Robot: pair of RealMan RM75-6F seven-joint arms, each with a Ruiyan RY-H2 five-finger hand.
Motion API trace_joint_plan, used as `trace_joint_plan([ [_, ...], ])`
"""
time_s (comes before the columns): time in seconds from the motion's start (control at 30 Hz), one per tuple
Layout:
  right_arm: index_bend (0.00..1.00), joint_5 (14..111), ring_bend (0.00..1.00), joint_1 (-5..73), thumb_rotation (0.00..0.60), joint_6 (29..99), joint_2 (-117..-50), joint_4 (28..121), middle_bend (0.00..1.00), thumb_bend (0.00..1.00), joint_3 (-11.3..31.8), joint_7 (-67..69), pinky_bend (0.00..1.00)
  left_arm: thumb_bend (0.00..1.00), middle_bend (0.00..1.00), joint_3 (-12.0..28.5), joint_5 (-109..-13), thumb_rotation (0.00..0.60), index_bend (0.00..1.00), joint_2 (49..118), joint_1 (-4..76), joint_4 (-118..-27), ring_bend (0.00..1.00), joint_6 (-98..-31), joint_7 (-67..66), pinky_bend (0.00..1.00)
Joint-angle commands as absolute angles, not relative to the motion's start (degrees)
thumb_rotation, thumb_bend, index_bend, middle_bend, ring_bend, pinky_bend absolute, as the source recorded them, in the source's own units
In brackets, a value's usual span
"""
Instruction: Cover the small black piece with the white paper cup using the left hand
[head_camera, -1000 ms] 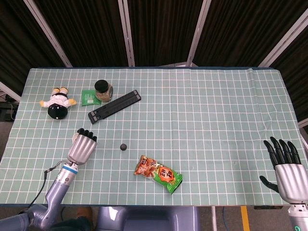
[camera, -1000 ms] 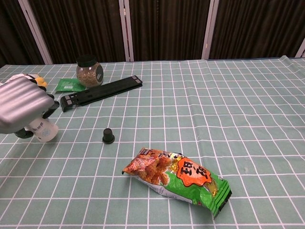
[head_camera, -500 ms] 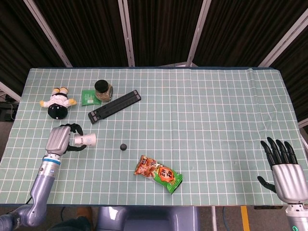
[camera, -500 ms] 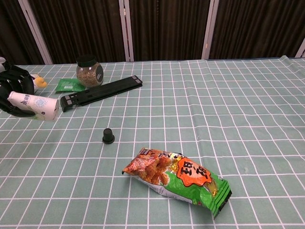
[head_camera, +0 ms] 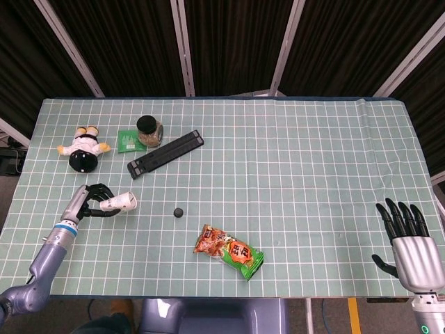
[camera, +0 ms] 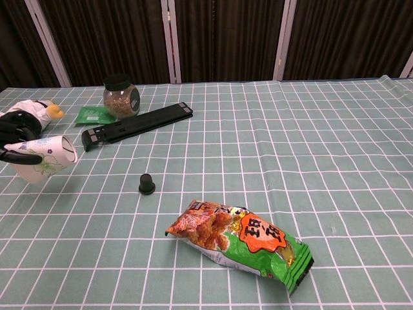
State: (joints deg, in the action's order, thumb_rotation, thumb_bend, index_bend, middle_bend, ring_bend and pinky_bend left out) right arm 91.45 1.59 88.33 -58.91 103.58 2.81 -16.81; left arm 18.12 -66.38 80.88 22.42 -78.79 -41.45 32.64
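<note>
White paper cup (head_camera: 118, 202) sits at the left of the head view, lying on its side in the grip of the left hand (head_camera: 89, 201), its open mouth turned toward the right of the frame. The small black piece (head_camera: 179, 211) stands on the checked tablecloth (head_camera: 313, 160) to the right of the cup and slightly lower in the frame, apart from it. Lower right of the piece lies a snack bag (head_camera: 228, 252). In the upper left are a plush toy (head_camera: 83, 149), a green packet (head_camera: 127, 140), a jar (head_camera: 148, 131) and a long black bar (head_camera: 165, 154). The right hand (head_camera: 411, 240) hovers at the lower right corner, fingers spread, holding nothing.

In the chest view the cup (camera: 44, 159) is at the left edge, tilted, with dark fingers (camera: 18, 157) wrapped round it and its mouth toward the right of the frame. The black piece (camera: 147, 184) stands to its lower right, near the frame's left centre, clear of cup and hand. The snack bag (camera: 240, 243) lies at lower centre; the jar (camera: 120, 96) and black bar (camera: 137, 124) are behind.
</note>
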Motion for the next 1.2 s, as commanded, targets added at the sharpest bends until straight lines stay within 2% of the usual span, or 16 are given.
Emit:
trace_joint_plan([
  [0.03, 0.0, 91.3, 0.0, 1.6, 0.6, 88.4, -59.0, 103.5, 0.0, 0.0, 2.9, -17.0, 0.0, 0.01, 0.38, 17.3, -67.0, 0.6, 0.48, 81.8, 23.2, -77.3, 0.34, -41.2, 33.3, 0.35],
  [0.1, 0.0, 91.1, 0.0, 1.6, 0.6, 88.4, -59.0, 103.5, 0.0, 0.0, 2.9, -17.0, 0.0, 0.01, 0.17, 16.5, -68.2, 0.6, 0.29, 81.9, 23.4, -76.7, 0.15, -42.1, 32.4, 0.19],
  [0.17, 0.0, 91.0, 0.0, 1.6, 0.6, 88.4, -59.0, 103.5, 0.0, 0.0, 3.0, -17.1, 0.0, 0.01, 0.03, 15.9, -69.4, 0.6, 0.1, 82.0, 23.4, -76.4, 0.02, -43.8, 30.8, 0.05],
  [0.2, 0.0, 91.0, 0.0, 1.6, 0.6, 88.4, -59.0, 103.5, 0.0, 0.0, 3.0, -17.1, 0.0, 0.01, 0.0, 15.4, -70.4, 0.6, 0.03, 82.0, 23.3, -76.4, 0.0, -45.3, 29.2, 0.01],
  [0.23, 0.0, 90.9, 0.0, 1.6, 0.6, 88.4, -59.0, 103.6, 0.0, 0.0, 3.0, -17.1, 0.0, 0.01, 0.0, 15.1, -71.0, 0.6, 0.01, 82.0, 23.3, -76.5, 0.0, -46.4, 28.0, 0.0],
  [0.4, 0.0, 90.8, 0.0, 1.7, 0.6, 88.2, -59.0, 103.7, 0.0, 0.0, 3.0, -17.1, 0.0, 0.01, 0.0, 12.5, -76.4, 0.6, 0.0, 80.0, 22.6, -81.5, 0.0, -55.3, 14.3, 0.0],
  [0.47, 0.0, 91.1, 0.0, 1.8, 0.6, 88.2, -58.9, 103.9, 0.0, 0.0, 2.9, -16.9, 0.0, 0.01, 0.0, 10.1, -81.1, 0.6, 0.0, 78.9, 22.6, -85.6, 0.0, -60.0, 0.4, 0.0],
  [0.63, 0.0, 91.4, 0.0, 1.8, 0.6, 88.2, -58.7, 103.9, 0.0, 0.0, 2.7, -16.5, 0.0, 0.01, 0.0, 8.3, -80.6, 0.6, 0.0, 82.1, 22.8, -91.1, 0.0, -65.7, -30.2, 0.0],
  [0.8, 0.0, 91.5, 0.0, 1.8, 0.6, 88.4, -58.5, 103.9, 0.0, 0.0, 2.7, -16.1, 0.0, 0.01, 0.0, 8.1, -79.2, 0.6, 0.0, 87.0, 24.9, -89.6, 0.0, -67.0, -47.9, 0.0],
  [0.9, 0.0, 91.0, 0.0, 1.8, 0.6, 88.4, -58.3, 103.7, 0.0, 0.0, 2.9, -15.6, 0.0, 0.01, 0.0, 9.0, -78.1, 0.6, 0.0, 90.8, 27.7, -85.2, 0.0, -66.9, -57.9, 0.0],
  [1.2, 0.0, 89.8, 0.0, 1.8, 0.6, 88.4, -58.1, 103.4, 0.0, 0.0, 3.4, -14.9, 0.0, 0.01, 0.01, 9.5, -75.7, 0.6, 0.07, 94.2, 32.2, -77.3, 0.0, -63.5, -61.7, 0.02],
])
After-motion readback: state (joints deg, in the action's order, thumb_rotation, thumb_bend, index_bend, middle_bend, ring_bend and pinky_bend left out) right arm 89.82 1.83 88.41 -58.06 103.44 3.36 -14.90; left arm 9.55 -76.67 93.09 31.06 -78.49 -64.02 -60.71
